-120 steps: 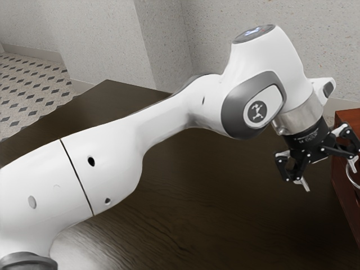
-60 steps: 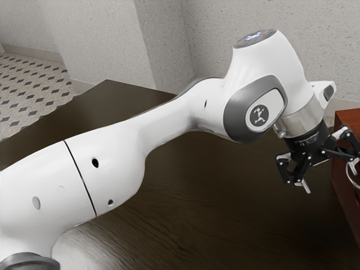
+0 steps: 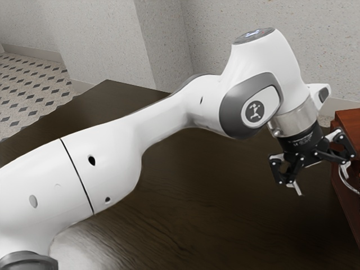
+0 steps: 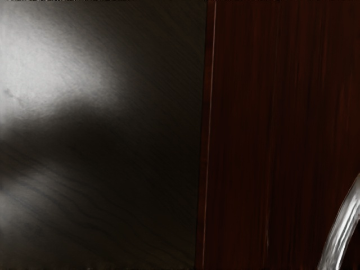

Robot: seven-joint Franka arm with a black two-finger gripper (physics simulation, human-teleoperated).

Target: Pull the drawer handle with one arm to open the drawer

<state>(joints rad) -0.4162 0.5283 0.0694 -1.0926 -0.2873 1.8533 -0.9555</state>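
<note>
On the gray cap of the arm's last big joint sits a round disc with a white stick-figure emblem. It carries no letters. A band of small white print runs across the black collar under the silver ring; it is too small to read. A blue light glows on top of the joint housing.

Below the collar, the black fingers stand spread wide apart and pinch nothing. One of them hangs over the dark worktop with its pale tip pointing down. The other reaches toward the exterior view's right and ends just beside the front of the reddish-brown wooden drawer unit. Whether that tip touches the wood or the metal cannot be told.

The drawer handle, a thin curved bar of bright metal, shows at the exterior view's far right edge, on the drawer unit's front and just below the reaching finger. The wrist view shows the same curve against the dark red wood grain, with the worktop alongside the wood's straight edge. How far the drawer stands out cannot be judged.

At the exterior view's left, beyond the worktop, lie a patterned tile floor and speckled walls.
</note>
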